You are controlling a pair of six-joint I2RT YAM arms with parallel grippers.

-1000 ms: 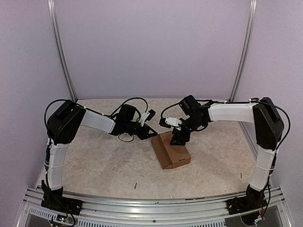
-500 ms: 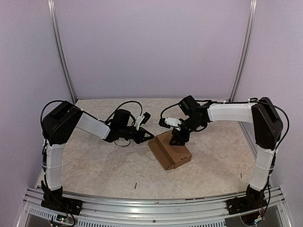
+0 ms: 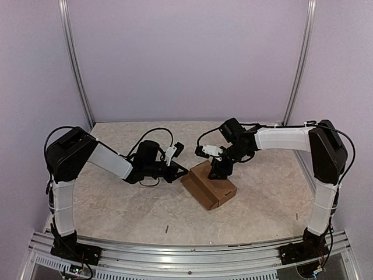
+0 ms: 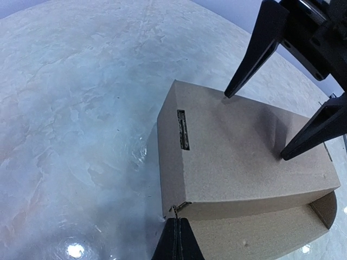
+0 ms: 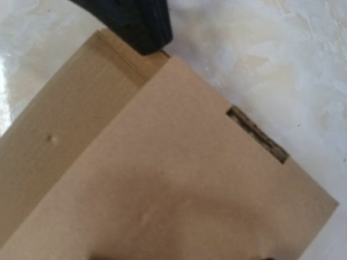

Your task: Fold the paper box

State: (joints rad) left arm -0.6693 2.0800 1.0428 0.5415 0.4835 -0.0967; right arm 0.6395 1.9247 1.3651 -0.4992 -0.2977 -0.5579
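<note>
The paper box (image 3: 208,186) is a brown cardboard box with its lid down, lying on the marble table. It fills the right wrist view (image 5: 162,179) and shows in the left wrist view (image 4: 238,157), with a narrow slot (image 4: 183,129) in the lid. My right gripper (image 3: 220,170) is open, and its two black fingertips (image 4: 229,93) rest spread on the lid's top. My left gripper (image 3: 182,172) is shut, with its tip (image 4: 177,234) against the box's far-left corner at the lid's edge. That tip also shows in the right wrist view (image 5: 138,24).
A rounded tab (image 4: 325,208) sticks out at the box's lower right side. Purple walls with metal posts (image 3: 76,64) enclose the table. An aluminium rail (image 3: 186,254) runs along the near edge.
My left arm has pulled back a little, keeping its shut gripper at the box's left corner. The box has shifted slightly left. The right gripper has stayed on the lid.
</note>
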